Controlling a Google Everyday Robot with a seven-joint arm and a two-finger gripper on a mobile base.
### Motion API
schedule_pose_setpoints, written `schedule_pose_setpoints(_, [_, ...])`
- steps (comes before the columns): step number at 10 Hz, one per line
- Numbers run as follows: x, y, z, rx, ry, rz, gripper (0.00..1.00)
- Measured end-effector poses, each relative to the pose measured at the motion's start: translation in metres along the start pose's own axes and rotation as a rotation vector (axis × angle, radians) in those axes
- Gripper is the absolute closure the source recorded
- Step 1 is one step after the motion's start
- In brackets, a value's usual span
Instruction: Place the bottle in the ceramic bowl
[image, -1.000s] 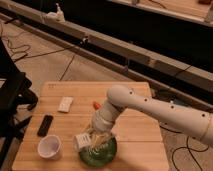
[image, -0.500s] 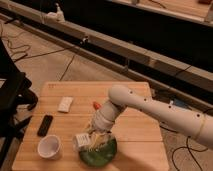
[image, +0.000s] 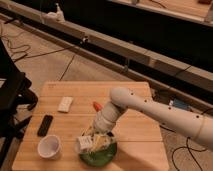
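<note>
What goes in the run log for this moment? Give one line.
gripper: over green bowl | bottle: at bowl's left rim, under gripper | white cup: left of bowl

One bottle (image: 85, 143), one ceramic bowl (image: 100, 155), one cup (image: 49, 147), one tool (image: 96, 136) above the bowl.

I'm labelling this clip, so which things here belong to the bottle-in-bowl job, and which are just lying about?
Job:
- small whitish bottle, at the bowl's left rim
- shallow green ceramic bowl
- gripper, low over the bowl

Lying about:
- white cup
- black remote
- flat white packet
- orange-red carrot-like piece
</note>
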Motion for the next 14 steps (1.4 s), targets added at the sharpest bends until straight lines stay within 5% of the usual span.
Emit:
schedule_pose_setpoints(5, [0.029, -0.013, 0.027, -0.023, 0.012, 0.05, 0.56])
schedule_pose_setpoints(11, [0.029, -0.021, 0.03, -0.005, 0.04, 0.024, 0.64])
schedule_pose_setpoints(14, [0.028, -0.021, 0.031, 0.0, 0.042, 0.022, 0.49])
